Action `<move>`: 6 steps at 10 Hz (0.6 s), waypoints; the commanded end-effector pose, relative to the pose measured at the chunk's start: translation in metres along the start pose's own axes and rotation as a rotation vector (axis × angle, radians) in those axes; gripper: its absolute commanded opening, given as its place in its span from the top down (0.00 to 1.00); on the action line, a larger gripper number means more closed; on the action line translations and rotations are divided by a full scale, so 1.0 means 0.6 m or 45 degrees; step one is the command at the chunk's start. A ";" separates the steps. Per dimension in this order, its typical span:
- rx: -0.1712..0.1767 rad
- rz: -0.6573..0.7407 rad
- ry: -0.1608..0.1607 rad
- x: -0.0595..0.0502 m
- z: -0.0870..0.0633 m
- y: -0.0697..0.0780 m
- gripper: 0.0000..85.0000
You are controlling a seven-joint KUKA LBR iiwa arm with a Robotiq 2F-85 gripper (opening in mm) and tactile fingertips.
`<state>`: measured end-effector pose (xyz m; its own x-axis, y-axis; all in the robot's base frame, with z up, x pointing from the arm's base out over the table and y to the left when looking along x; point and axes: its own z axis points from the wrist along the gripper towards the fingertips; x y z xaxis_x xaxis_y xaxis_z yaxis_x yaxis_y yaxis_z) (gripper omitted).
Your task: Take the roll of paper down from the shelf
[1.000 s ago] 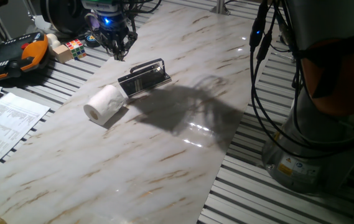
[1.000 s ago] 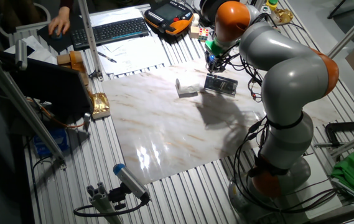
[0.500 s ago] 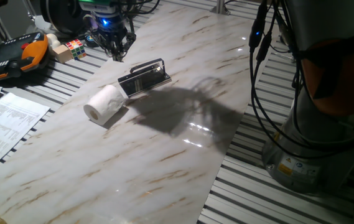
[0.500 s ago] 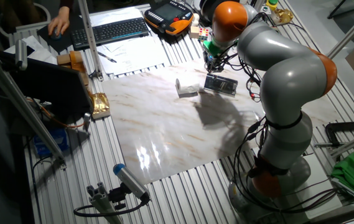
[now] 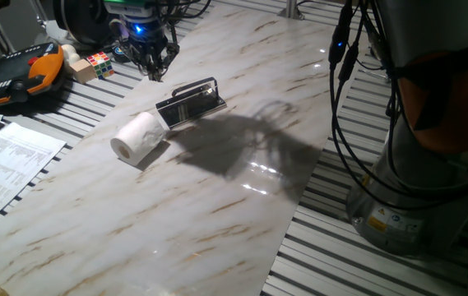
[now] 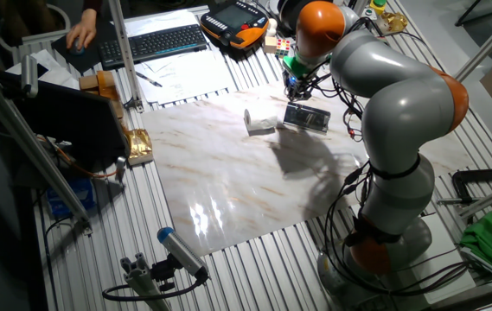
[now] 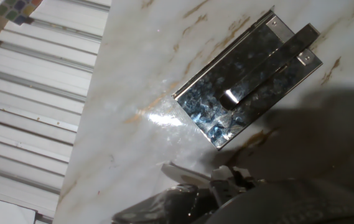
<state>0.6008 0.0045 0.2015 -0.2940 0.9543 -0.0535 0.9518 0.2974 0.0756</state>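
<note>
The white roll of paper (image 5: 139, 138) (image 6: 259, 121) lies on its side on the marble table, touching the left end of the shelf (image 5: 189, 102) (image 6: 306, 117). That small black rack with a silver rail has nothing on it. In the hand view the shelf (image 7: 251, 81) shows as a shiny plate with its rail across it, and the roll is out of that view. My gripper (image 5: 156, 72) (image 6: 293, 86) hangs high above the table, over the roll and the shelf's left end, apart from both. Its fingers taper to a point, shut on nothing.
A black-and-orange case (image 5: 16, 74), a colour cube (image 5: 98, 62) (image 7: 15, 6) and printed paper sheets (image 5: 3, 164) lie left of the marble top. The arm's base (image 5: 431, 123) with hanging cables stands at the right. A keyboard (image 6: 155, 41) lies beyond the table.
My gripper has stayed where it was. The roll and the shelf have not moved.
</note>
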 end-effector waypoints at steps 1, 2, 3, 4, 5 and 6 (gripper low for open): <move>-0.001 0.000 0.004 0.000 0.000 0.000 0.99; -0.001 0.000 0.004 0.001 0.000 0.000 0.99; 0.000 -0.002 0.000 0.000 0.000 0.000 0.99; 0.000 -0.002 0.000 0.000 0.000 0.000 0.99; 0.001 0.000 -0.002 0.000 0.000 0.000 0.99; 0.001 0.000 -0.002 0.000 0.000 0.000 0.99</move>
<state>0.6011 0.0047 0.2012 -0.2933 0.9544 -0.0550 0.9520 0.2969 0.0750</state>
